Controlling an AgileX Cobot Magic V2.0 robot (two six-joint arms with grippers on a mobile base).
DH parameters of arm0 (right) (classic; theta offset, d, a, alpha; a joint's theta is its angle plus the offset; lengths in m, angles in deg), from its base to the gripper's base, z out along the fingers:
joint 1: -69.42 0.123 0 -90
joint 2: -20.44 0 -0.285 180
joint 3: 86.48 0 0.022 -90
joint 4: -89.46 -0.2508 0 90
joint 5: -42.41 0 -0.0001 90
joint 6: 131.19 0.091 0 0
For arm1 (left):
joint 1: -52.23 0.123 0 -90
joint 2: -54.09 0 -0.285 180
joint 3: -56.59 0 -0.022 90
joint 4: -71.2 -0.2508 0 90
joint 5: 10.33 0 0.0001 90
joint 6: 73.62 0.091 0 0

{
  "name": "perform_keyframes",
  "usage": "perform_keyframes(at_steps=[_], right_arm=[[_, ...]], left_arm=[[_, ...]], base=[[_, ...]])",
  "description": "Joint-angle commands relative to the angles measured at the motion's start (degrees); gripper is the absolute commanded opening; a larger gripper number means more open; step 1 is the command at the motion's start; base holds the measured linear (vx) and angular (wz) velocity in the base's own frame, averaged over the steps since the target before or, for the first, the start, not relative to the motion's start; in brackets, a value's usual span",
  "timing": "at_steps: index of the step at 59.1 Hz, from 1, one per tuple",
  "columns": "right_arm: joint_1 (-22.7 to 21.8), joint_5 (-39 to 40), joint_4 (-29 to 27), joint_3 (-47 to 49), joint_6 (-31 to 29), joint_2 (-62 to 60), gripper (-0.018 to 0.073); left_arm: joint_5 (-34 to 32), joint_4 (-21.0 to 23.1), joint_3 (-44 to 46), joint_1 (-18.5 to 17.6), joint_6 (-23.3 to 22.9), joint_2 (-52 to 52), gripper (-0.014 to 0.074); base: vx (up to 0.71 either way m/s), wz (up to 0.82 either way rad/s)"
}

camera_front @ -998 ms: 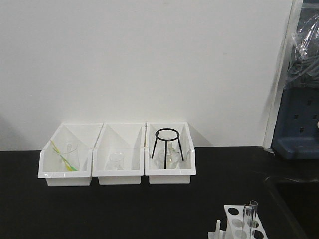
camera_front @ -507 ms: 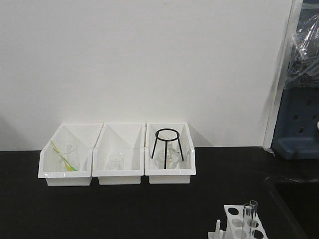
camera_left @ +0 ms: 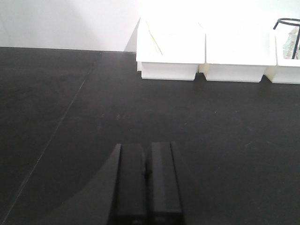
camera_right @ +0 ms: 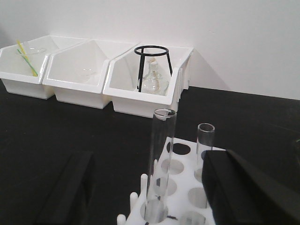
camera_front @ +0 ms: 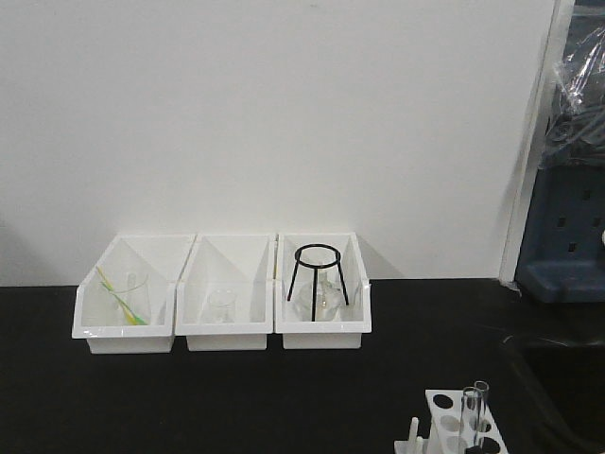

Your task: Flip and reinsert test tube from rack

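On the left, over the black counter [camera_left: 70, 117], left tool [camera_left: 146, 149] pinched tight with nothing held. Farther right, small white plastic rack [camera_right: 183, 174] holding the slender clear glass test tube [camera_right: 159, 154] upright in a near hole, look-alike tube [camera_right: 205, 140] just beside; right tool [camera_right: 149, 161] spread wide, flanking the rack

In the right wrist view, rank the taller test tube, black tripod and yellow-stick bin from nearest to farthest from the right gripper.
1. Taller test tube, upright in the rack, just ahead of the right gripper.
2. Black tripod, in the rightmost bin behind.
3. Yellow-stick bin, far left.
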Motion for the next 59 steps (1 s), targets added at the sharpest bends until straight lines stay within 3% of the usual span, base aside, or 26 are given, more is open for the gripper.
perform_keyframes(at_steps=[1,19,39,46,59], right_arm=[[0.1,11.5,0.1,2.1,-0.6,4.6,0.0524],[0.1,15.9,0.1,9.2,-0.6,18.8,0.0519],[0.0,17.3,0.0,12.6,-1.9,24.4,0.0460],[0.0,17.4,-0.6,12.6,-2.4,24.5,0.0352],[0.0,16.9,-0.6,12.6,-2.4,24.4,0.0002]], left_arm=[[-4.8,0.3,-0.1,-0.2,0.0,-0.6,-0.0006],[-4.8,0.3,-0.1,-0.2,0.0,-0.6,-0.0006],[-4.8,0.3,-0.1,-0.2,0.0,-0.6,-0.0006],[-4.8,0.3,-0.1,-0.2,0.0,-0.6,-0.0006],[-4.8,0.3,-0.1,-0.2,0.0,-0.6,-0.0006]], base=[[0.00,0.00],[0.00,0.00],[0.00,0.00],[0.00,0.00],[0.00,0.00]])
